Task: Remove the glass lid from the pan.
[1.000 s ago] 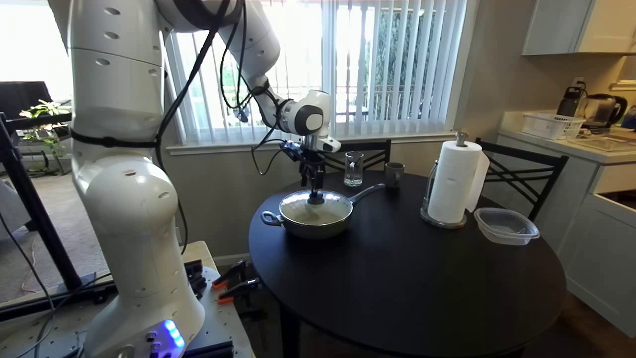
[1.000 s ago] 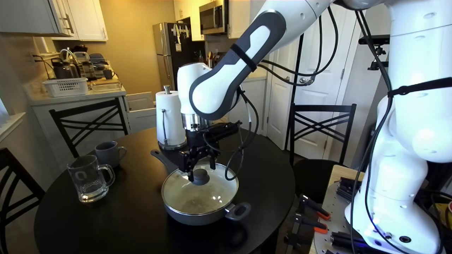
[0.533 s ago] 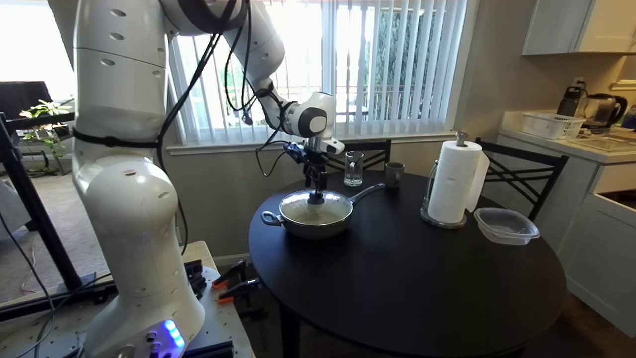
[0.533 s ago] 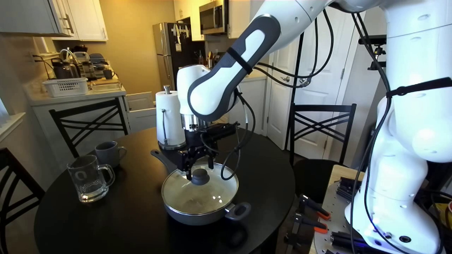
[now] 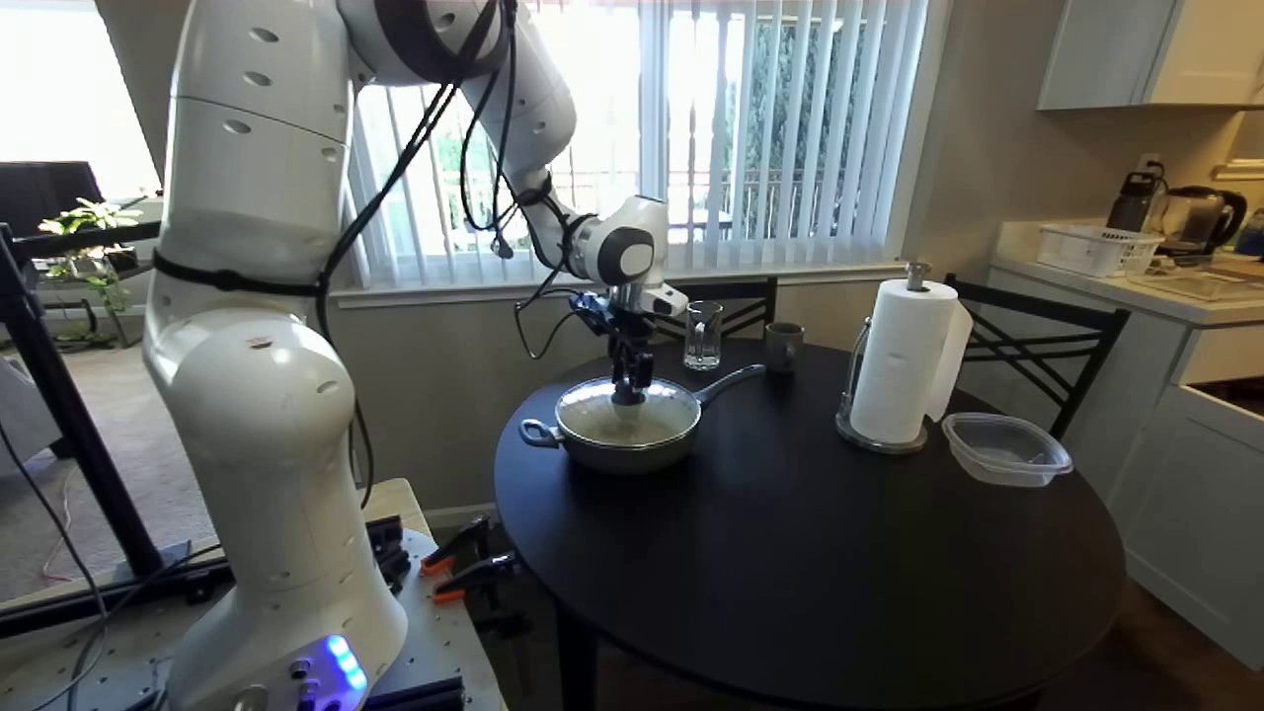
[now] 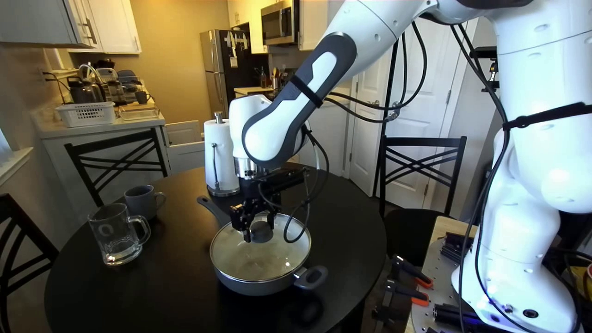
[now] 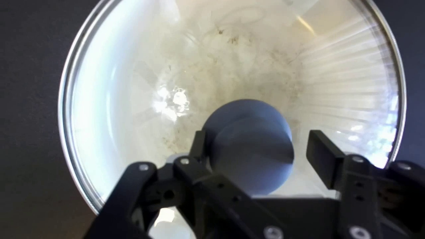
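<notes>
The glass lid [image 7: 232,66] sits on the silvery pan [image 6: 254,287] and shows in both exterior views [image 5: 602,427] [image 6: 263,263]. Its dark round knob [image 7: 249,159] stands at the centre. My gripper [image 7: 260,146] is open around the knob, with one finger on each side of it. In the wrist view the left finger is against or very close to the knob. A gap shows between the knob and the right finger. In both exterior views the gripper [image 5: 631,387] [image 6: 260,228] is low over the lid. The knob's lower side is partly hidden by the gripper.
On the dark table [image 5: 829,553] stand a glass mug [image 6: 118,236], a grey mug [image 6: 142,201], a paper towel roll [image 5: 899,365] and a clear plastic container [image 5: 1007,452]. The pan's long handle [image 5: 731,383] points away, and a short handle [image 5: 539,434] sticks out opposite.
My open gripper has come down over the knob, so the fingers are now beside it. In an exterior view the pan and lid appear shifted very slightly left.
</notes>
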Robot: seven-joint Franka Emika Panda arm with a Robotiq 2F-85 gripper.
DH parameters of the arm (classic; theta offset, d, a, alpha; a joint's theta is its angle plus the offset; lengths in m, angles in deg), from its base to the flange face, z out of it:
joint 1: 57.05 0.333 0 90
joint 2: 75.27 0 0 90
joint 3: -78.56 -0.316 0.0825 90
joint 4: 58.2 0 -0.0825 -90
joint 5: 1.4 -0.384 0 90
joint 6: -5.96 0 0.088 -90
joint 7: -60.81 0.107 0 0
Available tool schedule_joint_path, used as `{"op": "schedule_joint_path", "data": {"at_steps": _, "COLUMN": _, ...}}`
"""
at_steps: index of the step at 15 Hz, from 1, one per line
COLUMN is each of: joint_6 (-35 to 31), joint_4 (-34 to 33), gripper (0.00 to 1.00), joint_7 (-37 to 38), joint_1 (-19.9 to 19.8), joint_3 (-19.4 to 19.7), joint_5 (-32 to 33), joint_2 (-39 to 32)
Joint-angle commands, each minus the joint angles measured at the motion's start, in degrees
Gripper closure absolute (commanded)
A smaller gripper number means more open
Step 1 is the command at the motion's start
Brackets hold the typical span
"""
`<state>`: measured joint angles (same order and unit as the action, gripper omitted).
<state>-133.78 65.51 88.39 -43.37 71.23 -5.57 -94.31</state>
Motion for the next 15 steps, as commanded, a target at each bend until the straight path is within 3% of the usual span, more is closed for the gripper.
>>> {"op": "schedule_joint_path", "data": {"at_steps": 1, "joint_6": -1.11, "joint_4": -0.12, "gripper": 0.53, "joint_7": 0.59, "joint_1": 0.55, "joint_3": 1.11, "joint_5": 0.34, "joint_2": -0.25}}
{"op": "schedule_joint_path", "data": {"at_steps": 3, "joint_6": -0.95, "joint_4": -0.05, "gripper": 0.64, "joint_7": 0.67, "joint_1": 0.52, "joint_3": 1.48, "joint_5": 0.56, "joint_2": 0.12}}
{"op": "schedule_joint_path", "data": {"at_steps": 15, "joint_6": 3.02, "joint_4": 1.35, "gripper": 0.66, "joint_7": 4.27, "joint_1": 1.53, "joint_3": 4.56, "joint_5": 10.66, "joint_2": 9.58}}
